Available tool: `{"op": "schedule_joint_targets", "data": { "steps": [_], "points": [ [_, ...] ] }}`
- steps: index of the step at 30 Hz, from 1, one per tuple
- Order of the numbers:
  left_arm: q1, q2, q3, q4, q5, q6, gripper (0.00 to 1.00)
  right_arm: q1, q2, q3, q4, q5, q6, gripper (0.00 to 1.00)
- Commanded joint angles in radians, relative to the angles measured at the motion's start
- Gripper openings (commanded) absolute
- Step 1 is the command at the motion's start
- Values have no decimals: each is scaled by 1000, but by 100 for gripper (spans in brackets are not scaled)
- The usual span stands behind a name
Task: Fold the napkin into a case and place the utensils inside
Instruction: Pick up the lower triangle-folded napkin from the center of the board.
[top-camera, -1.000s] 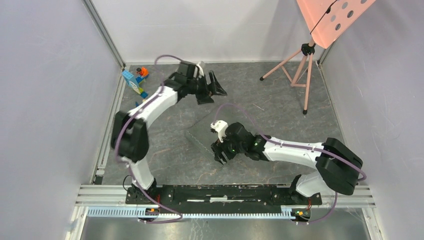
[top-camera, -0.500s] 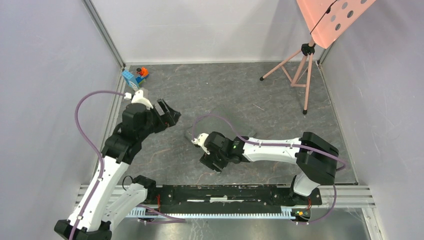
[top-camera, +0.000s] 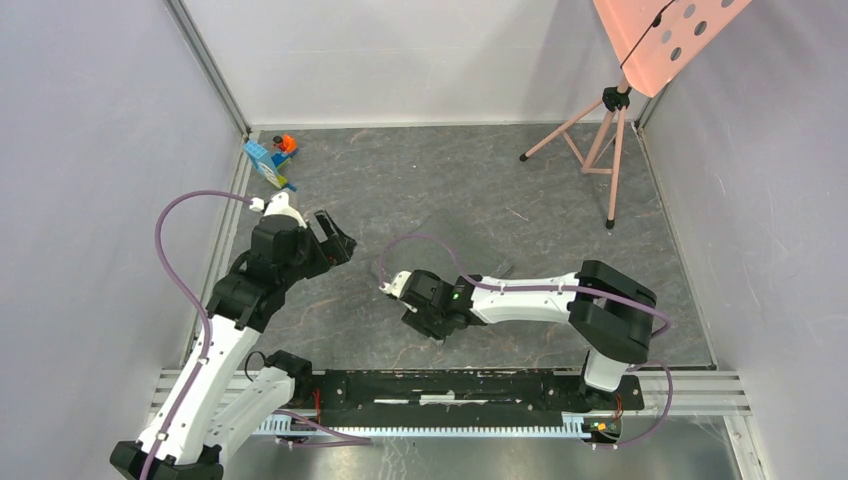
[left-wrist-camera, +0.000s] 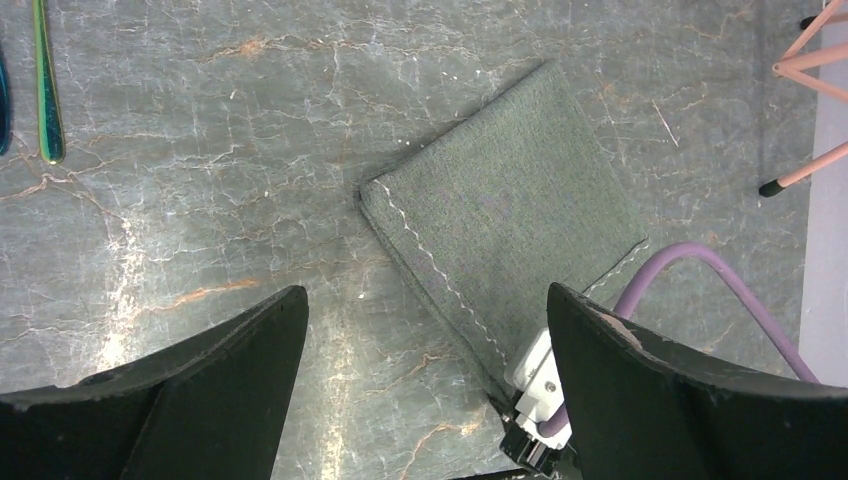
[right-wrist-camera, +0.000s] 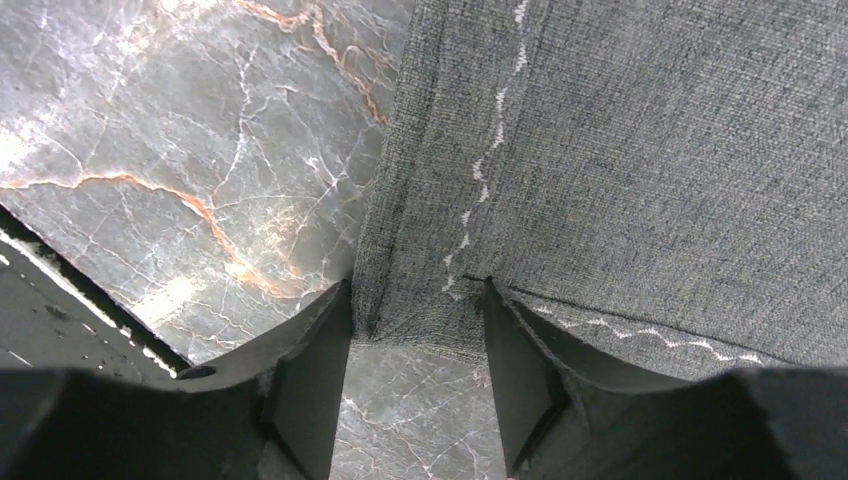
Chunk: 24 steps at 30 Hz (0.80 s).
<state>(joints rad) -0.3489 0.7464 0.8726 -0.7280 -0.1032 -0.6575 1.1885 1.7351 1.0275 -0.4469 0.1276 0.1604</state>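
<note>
The napkin lies flat on the marble floor as a folded dark grey rectangle with a pale stitched line. In the top view my right arm hides most of it. My right gripper is low at its near corner, its fingers partly apart with the cloth corner between them; it also shows in the top view. My left gripper hangs wide open and empty left of the napkin, and shows in its own view. The fork and the blue knife lie side by side left of the napkin.
Blue and orange toy blocks sit in the far left corner. A pink tripod carrying an orange perforated panel stands at the far right. Grey walls enclose the floor on three sides. My right arm's purple cable loops over the napkin.
My left arm has swung back from the far middle to the left side, gripper still open. My right gripper has moved down onto the napkin's near corner.
</note>
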Motion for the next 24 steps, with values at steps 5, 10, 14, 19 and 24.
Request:
{"op": "schedule_joint_targets", "data": {
  "steps": [5,10,14,19,24],
  "points": [
    [-1,0,-14,1,-14,0,96,18,-7,-45,50,160,32,22],
    [-1,85,-45,17,45,-70,97,15,-108,-99,165,130,28,1],
    [-1,188,-112,128,208,-173,100,-67,-217,-182,302,-71,76,0],
    [-1,336,-242,389,425,-372,100,-244,-310,-337,533,-390,210,0],
    [-1,411,-353,585,442,-536,100,-376,-341,-475,738,-606,349,0]
  ]
}}
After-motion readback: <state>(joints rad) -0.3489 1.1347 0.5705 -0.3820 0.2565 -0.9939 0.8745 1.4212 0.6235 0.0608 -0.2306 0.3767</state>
